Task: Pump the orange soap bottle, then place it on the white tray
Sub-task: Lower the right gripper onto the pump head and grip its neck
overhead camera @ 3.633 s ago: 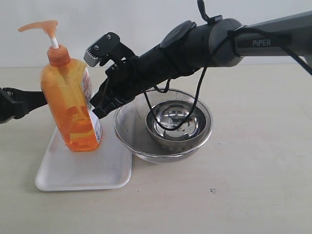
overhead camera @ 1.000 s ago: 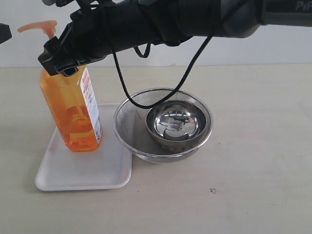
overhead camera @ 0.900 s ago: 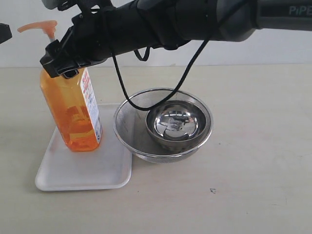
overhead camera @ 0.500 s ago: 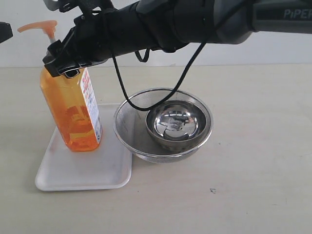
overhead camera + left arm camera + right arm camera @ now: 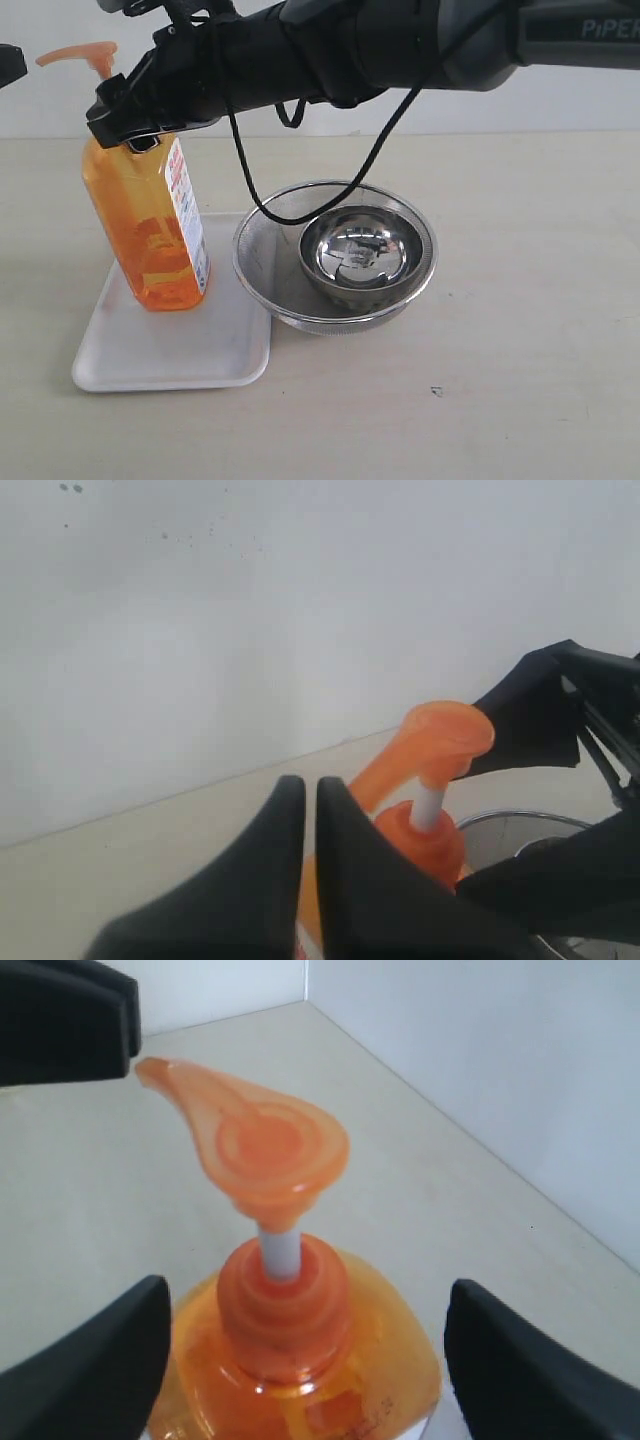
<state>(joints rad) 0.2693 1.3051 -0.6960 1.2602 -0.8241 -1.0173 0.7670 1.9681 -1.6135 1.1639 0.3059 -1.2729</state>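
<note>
Plain white wall [image 5: 560, 100] behind; beige tabletop [image 5: 540, 300]; soft, even light.

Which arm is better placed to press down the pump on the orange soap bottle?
Probably left: the left gripper, shut, sits beside the pump head. The right gripper, open, straddles the orange soap bottle at its neck, better for steadying.
</note>
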